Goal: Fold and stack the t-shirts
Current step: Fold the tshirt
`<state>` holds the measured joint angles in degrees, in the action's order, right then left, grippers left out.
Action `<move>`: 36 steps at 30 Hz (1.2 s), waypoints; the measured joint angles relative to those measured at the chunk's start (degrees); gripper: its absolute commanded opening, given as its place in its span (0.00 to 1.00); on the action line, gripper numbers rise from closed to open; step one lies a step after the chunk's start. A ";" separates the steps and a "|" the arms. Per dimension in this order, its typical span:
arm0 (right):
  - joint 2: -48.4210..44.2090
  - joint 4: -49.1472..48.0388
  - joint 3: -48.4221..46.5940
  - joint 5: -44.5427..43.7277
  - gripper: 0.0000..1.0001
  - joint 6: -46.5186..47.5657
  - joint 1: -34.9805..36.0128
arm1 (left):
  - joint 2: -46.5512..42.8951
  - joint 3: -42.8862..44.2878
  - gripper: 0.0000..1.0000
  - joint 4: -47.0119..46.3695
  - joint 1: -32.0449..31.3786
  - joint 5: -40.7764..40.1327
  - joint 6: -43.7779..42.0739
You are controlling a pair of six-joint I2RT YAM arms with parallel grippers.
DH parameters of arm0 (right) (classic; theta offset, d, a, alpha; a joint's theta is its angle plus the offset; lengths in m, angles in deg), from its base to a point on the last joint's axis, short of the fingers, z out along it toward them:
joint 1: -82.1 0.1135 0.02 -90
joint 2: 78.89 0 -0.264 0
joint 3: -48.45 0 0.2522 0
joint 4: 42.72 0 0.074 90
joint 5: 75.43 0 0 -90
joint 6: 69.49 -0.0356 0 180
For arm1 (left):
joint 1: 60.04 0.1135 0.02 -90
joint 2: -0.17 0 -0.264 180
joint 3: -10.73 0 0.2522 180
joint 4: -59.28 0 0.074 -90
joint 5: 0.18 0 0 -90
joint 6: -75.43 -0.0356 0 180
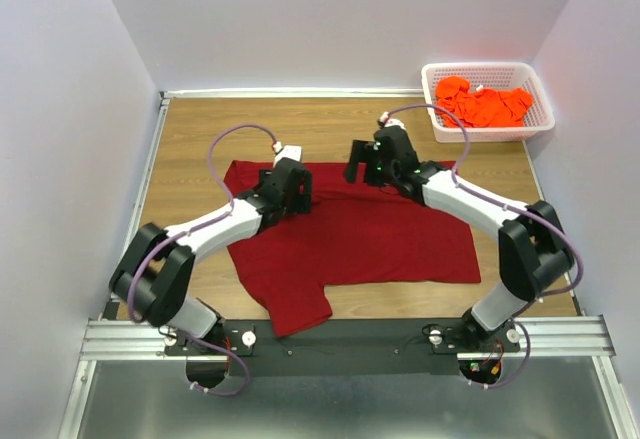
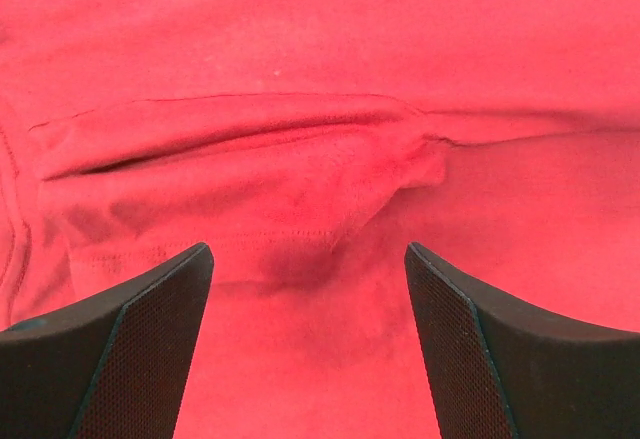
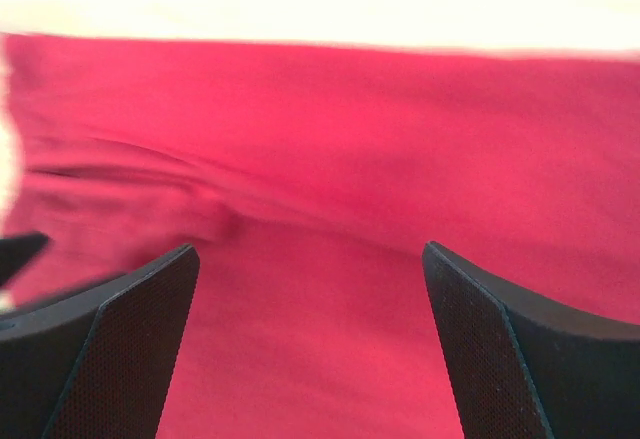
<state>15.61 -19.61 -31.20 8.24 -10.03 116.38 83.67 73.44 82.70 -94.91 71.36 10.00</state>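
i count one dark red shirt [image 1: 360,234], spread mostly flat on the wooden surface [image 1: 195,139] between my two arms, with one short sleeve hanging toward the near edge. it is soft, matte cloth, rumpled along its far edge.

my left hand [image 1: 298,195] hovers over the far left part of that shirt. in its wrist view the left hand [image 2: 308,249] is spread wide with nothing between the two black fingers [image 2: 140,359], whose inner faces carry a fine dotted grip texture. under it the cloth rises in one long raised fold [image 2: 240,129] ending in a crumpled bunch, with a line of stitching below it.

my right hand [image 1: 356,167] sits at the shirt's far edge near the middle. its wrist view is blurred, but the right hand [image 3: 309,249] is also spread apart and empty, with red cloth below and a pale strip beyond.

at the far right corner stands one white plastic basket [image 1: 490,132] with lattice walls. it holds a heap of bright orange shirts [image 1: 487,106], crumpled together so that i cannot count them. they lie well apart from the red one.
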 measured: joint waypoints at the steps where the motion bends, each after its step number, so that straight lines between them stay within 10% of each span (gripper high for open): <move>1: -0.98 0.76 1.38 -0.26 1.00 0.07 -0.59 | 1.95 0.72 0.86 0.04 -0.72 -1.09 -0.87; 36: -6.84 3.80 7.32 -1.29 1.00 1.27 -3.63 | 17.90 13.53 0.84 7.06 -3.50 -17.25 -7.56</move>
<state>8.77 -15.81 -23.87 6.95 -8.76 112.75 101.57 86.97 89.76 -98.41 54.11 2.44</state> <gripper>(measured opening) 0.998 0.840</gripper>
